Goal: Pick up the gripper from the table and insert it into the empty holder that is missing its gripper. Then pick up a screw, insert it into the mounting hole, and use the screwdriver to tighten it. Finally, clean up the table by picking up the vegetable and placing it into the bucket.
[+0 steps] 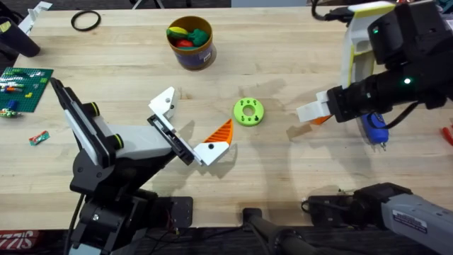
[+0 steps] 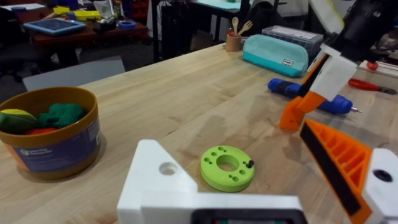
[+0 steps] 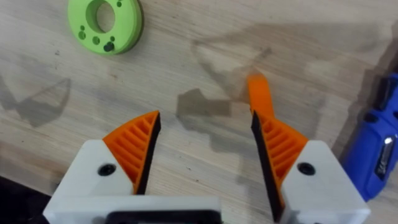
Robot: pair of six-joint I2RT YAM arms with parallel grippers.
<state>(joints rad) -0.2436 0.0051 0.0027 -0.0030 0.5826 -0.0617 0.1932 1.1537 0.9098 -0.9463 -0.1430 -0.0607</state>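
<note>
A flat green ring (image 1: 248, 111) lies mid-table with a small black screw (image 2: 249, 163) standing in one of its holes (image 3: 109, 45). The blue-handled screwdriver (image 1: 375, 129) lies on the table at the right, under my right arm. My right gripper (image 1: 311, 117) hovers open left of it, nothing between its orange pads (image 3: 134, 146). My left gripper (image 1: 197, 115) is open wide just left of the ring (image 2: 227, 168). The dark-blue bucket (image 1: 192, 55) at the back holds toy vegetables (image 2: 59, 115). The loose gripper lies on the table by my right gripper's tips, and the holder is the bare white mount on my left gripper.
A green baseplate (image 1: 25, 78) and a small wrapped piece (image 1: 39, 137) sit at the left edge. A black ring (image 1: 85, 20) lies at the back left. Red pliers (image 2: 367, 84) and a teal pencil case (image 2: 273, 53) lie beyond the screwdriver.
</note>
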